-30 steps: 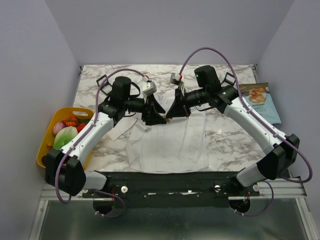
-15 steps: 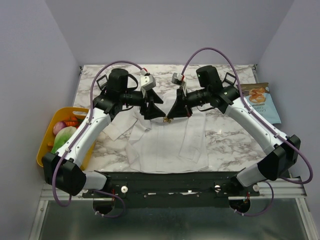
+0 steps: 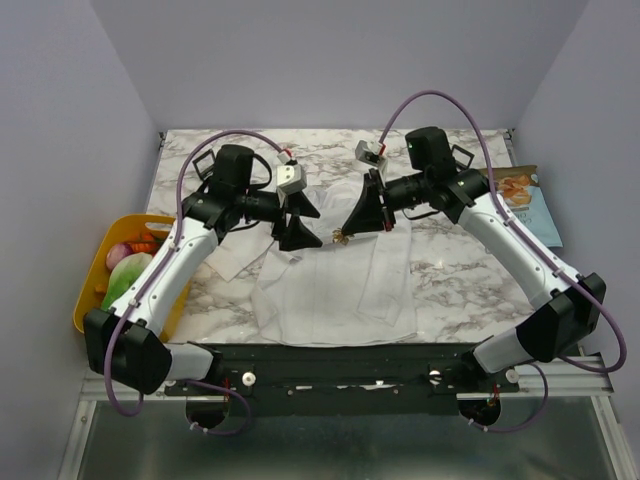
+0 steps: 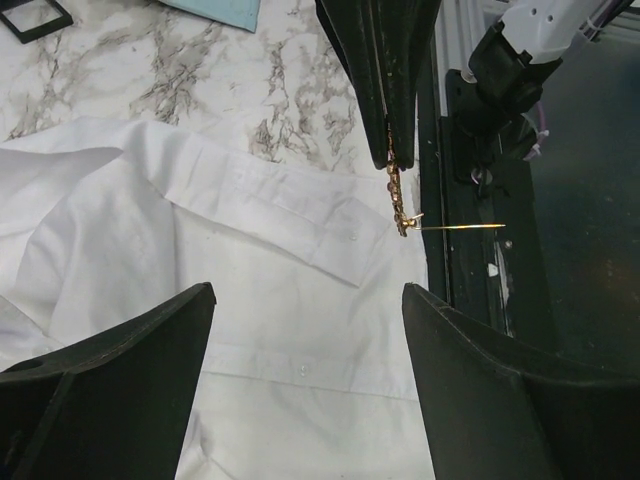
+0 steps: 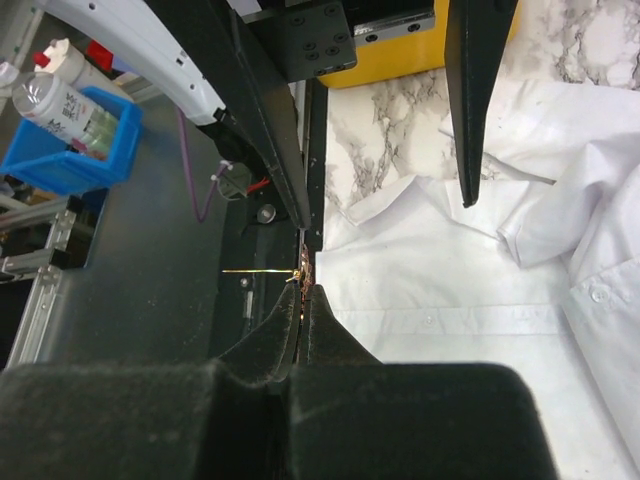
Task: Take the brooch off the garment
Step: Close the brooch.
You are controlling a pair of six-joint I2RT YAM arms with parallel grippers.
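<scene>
Where the table (image 3: 440, 265) ends at 9 o'clock in the top view, we see a yellow basket (image 3: 84, 300) holding toy vegetables (image 3: 130, 272) in pale green, pink and orange-red. Our right wrist view adds a second container at its 10 o'clock: a blue bin (image 5: 80, 160) off the table with a clear bottle (image 5: 50, 95) in it. Neither other view shows that bin.

The white shirt (image 3: 335, 290) lies spread at the table's 6 o'clock, its hem at the near edge. Bare marble lies open at 12 o'clock and towards 3 o'clock, where a printed packet (image 3: 520, 200) rests at the table's edge.

Both arms meet above the body of the shirt. The right gripper (image 3: 346, 230) has its fingers pressed together on the brooch (image 3: 341, 237), which hangs from their tips. From the top we see it only as a speck. The left wrist view shows it as a small gold-coloured piece with a thin pin sticking out sideways. It hangs in the air well above the shirt and, as far as we can tell, clear of the fabric. The left gripper (image 3: 312, 226) stands just at 9 o'clock of the brooch, fingers spread wide with nothing between them.
</scene>
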